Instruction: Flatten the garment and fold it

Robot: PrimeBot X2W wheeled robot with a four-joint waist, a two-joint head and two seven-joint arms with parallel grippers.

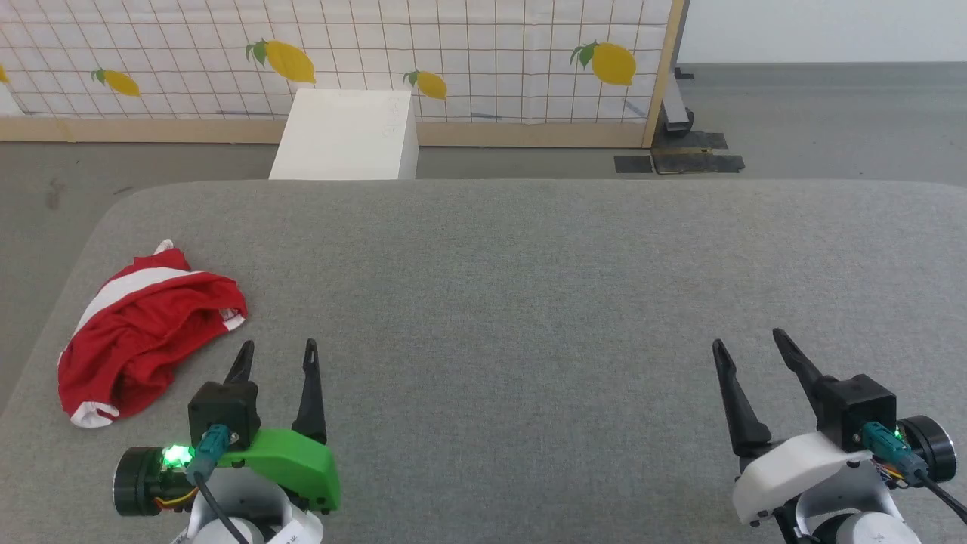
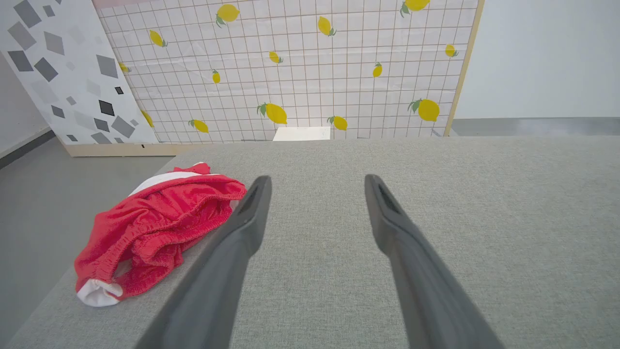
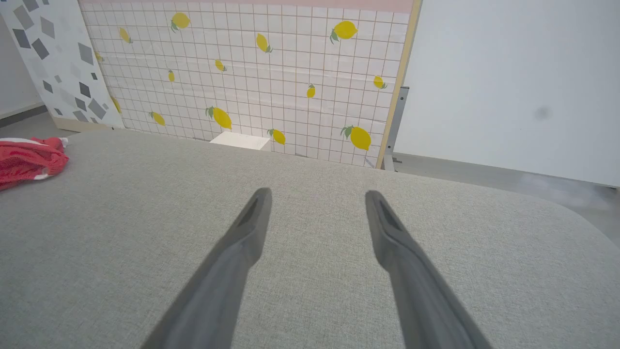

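Head view: left gripper [image 1: 278, 344], green wrist shell, fingers spread well apart with nothing between them, tips over the bare grey padded surface [image 1: 529, 287]. Right gripper [image 1: 748, 338], white shell, also spread and empty, at the lower right, well apart from the left one. The garment [image 1: 143, 332] lies crumpled near the surface's left edge, red with a white stripe across its far side. It is just beside the left gripper's outer finger, and a narrow strip of grey shows between them. Behind the surface stand a white box [image 1: 347, 136] and a lemon-print grid screen [image 1: 453, 53] in a wooden frame. Left wrist view: left gripper [image 2: 315, 179] jaws wide, holding nothing. Garment [image 2: 155, 228] is to the left, bunched, with its gathered waistband facing the camera and white trim at its near end. The left finger [image 2: 242, 232] overlaps the garment's right edge in this view, so contact cannot be judged. A panel with grey patches [image 2: 58, 72] stands beside the screen. Right wrist view: right gripper [image 3: 315, 194] jaws wide over bare surface, nothing near them. Garment [image 3: 26, 162] is far left, cut off by the frame edge, so its folds cannot be made out.
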